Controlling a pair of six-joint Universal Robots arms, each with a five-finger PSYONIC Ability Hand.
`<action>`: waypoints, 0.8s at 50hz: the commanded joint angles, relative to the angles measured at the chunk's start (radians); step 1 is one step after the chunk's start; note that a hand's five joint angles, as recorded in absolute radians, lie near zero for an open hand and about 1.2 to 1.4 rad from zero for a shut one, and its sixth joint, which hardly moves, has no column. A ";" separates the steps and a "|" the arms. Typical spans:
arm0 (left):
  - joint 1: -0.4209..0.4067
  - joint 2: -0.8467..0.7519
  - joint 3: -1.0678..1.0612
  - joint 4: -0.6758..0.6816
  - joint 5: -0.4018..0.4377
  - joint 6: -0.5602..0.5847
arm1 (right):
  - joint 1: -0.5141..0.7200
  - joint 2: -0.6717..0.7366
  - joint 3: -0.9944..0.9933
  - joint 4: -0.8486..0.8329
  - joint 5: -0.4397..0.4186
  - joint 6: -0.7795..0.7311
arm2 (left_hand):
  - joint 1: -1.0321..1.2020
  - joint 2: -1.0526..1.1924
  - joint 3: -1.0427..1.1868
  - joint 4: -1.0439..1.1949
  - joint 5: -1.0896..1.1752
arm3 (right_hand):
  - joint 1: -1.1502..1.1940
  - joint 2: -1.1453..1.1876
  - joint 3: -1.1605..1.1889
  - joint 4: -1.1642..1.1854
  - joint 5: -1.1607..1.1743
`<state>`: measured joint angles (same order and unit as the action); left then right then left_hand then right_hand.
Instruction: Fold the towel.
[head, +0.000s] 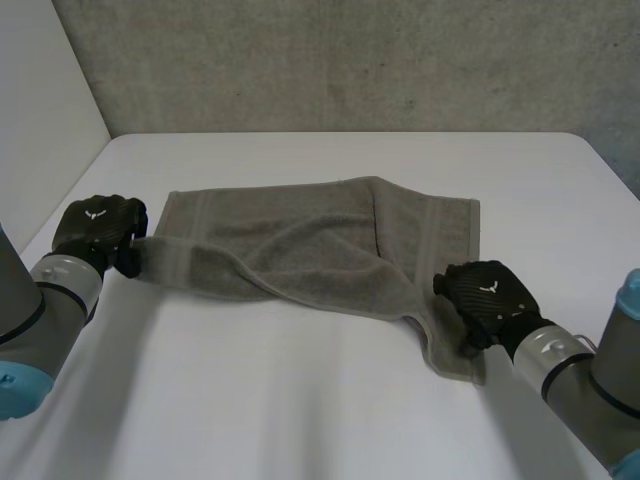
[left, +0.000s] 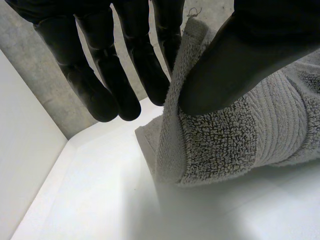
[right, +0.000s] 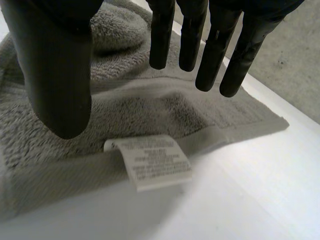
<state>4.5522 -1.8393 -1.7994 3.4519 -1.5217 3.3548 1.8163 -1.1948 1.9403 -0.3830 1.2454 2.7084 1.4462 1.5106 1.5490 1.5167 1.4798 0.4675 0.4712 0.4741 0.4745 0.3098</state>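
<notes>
Head view, one towel (head: 300, 245), left hand (head: 97, 228) pinching corner, right hand (head: 485, 295) relaxed.

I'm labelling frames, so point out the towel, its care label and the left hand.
towel (head: 300, 250): head view, its middle.
care label (right: 152, 161): right wrist view, its centre.
left hand (head: 98, 228): head view, its back.

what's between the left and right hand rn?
Head view: the grey towel, rumpled and partly folded over, runs from the left hand at one corner to the right hand at the opposite end.
</notes>
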 joint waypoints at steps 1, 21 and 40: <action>0.001 0.000 0.000 0.000 0.000 0.000 | 0.040 0.029 -0.040 0.006 0.057 0.004 | -0.050 -0.114 -0.153 -0.120 -0.258 | 0.026 0.022 0.019 0.019 0.009; 0.001 0.000 0.000 0.000 0.000 0.000 | 0.001 -0.121 0.069 0.147 0.025 0.196 | -0.050 -0.114 -0.153 -0.120 -0.258 | -0.293 -0.297 -0.300 -0.300 -0.310; 0.002 0.000 0.002 0.001 0.000 0.000 | 0.146 0.024 -0.107 0.050 0.160 0.455 | -0.050 -0.114 -0.153 -0.120 -0.258 | -0.277 -0.280 -0.283 -0.284 -0.294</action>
<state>4.5545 -1.8392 -1.7978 3.4528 -1.5217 3.3548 1.9305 -1.2423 1.8953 -0.3111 1.3255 3.1610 1.4462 1.5106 1.5490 1.5167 1.4798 0.2298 0.2407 0.2386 0.2550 0.0608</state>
